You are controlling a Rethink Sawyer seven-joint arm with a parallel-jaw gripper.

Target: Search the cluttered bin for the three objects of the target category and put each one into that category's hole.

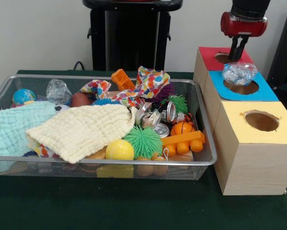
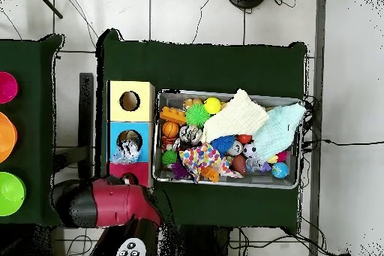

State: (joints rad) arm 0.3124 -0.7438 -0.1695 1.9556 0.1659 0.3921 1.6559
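My gripper (image 1: 238,58) hangs from the red arm head over the boxes, shut on the top of a wad of clear plastic film (image 1: 239,73). The wad hangs right at the blue-faced box's round hole (image 1: 243,88), over its far rim. In the overhead view the wad (image 2: 129,149) shows inside the blue face (image 2: 115,139). A second clear wad (image 1: 58,90) lies at the far left of the wire mesh bin (image 1: 110,162). A third crumpled clear piece (image 1: 151,118) lies among the metal tins. The bin also shows in the overhead view (image 2: 225,183).
A red-faced box (image 1: 208,56) and a yellow-faced box (image 1: 258,125) flank the blue one. The bin holds a cream cloth (image 1: 83,129), a pale blue cloth (image 1: 11,127), a spotted cloth (image 1: 148,84), spiky green balls (image 1: 142,141), tins (image 1: 170,111) and orange toys (image 1: 184,140).
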